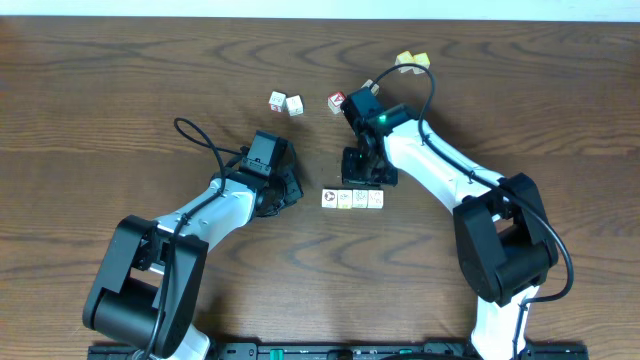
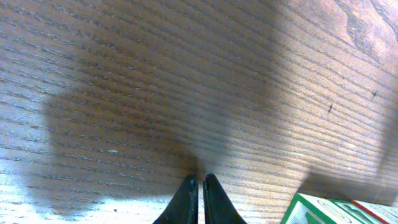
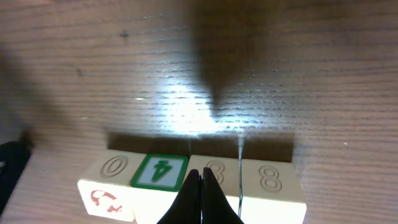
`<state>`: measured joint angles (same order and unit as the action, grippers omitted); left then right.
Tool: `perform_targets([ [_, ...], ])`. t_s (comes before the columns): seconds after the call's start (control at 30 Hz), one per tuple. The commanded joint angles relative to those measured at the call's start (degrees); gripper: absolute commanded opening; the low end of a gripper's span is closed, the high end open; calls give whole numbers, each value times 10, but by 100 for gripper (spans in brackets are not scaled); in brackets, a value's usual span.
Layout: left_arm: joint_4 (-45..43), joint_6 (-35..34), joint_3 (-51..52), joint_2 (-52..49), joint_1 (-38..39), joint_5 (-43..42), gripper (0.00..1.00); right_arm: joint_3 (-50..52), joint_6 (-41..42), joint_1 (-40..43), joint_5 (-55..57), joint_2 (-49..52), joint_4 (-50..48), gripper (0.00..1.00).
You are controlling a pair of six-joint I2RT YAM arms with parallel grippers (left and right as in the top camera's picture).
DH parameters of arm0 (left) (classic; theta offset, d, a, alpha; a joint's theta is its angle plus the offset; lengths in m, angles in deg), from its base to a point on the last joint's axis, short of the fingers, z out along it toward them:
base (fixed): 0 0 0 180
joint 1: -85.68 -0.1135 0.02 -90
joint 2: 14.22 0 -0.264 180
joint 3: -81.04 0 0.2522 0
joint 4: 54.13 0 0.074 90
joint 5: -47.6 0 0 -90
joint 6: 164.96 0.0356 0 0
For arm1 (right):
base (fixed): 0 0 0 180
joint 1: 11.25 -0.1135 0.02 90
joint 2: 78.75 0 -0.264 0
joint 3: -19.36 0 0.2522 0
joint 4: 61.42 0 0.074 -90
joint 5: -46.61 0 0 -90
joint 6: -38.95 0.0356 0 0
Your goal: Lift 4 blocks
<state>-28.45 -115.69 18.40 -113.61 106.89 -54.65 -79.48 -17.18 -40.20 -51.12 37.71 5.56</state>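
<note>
slightly shiny grained wood table [image 1: 120, 90], smooth blocks [image 1: 352, 199]

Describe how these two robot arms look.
The left arm and right arm match: white links between bulky black joints, a black cable looping along each. A small green light glows on the right one. Slim dark fingers taper to points.

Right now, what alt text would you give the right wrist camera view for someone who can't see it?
Four small pale printed cubes stand in a row on the brown wood-grain table, one top a green-framed 4. The shut black right hand pokes in from below, over the row's middle.
</note>
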Motion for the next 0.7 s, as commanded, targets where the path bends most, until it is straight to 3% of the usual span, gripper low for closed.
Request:
perform_targets([
  [0.0,11,-5,18,-9,-3,27,7,-41,-12,21,-3,-11,20,1],
  [0.43,10,-3,18,-9,-3,27,8,-65,-122,118,-3,-11,179,1],
  [0.67,9,-3,18,-9,-3,27,7,-18,-125,114,-7,-11,153,1],
])
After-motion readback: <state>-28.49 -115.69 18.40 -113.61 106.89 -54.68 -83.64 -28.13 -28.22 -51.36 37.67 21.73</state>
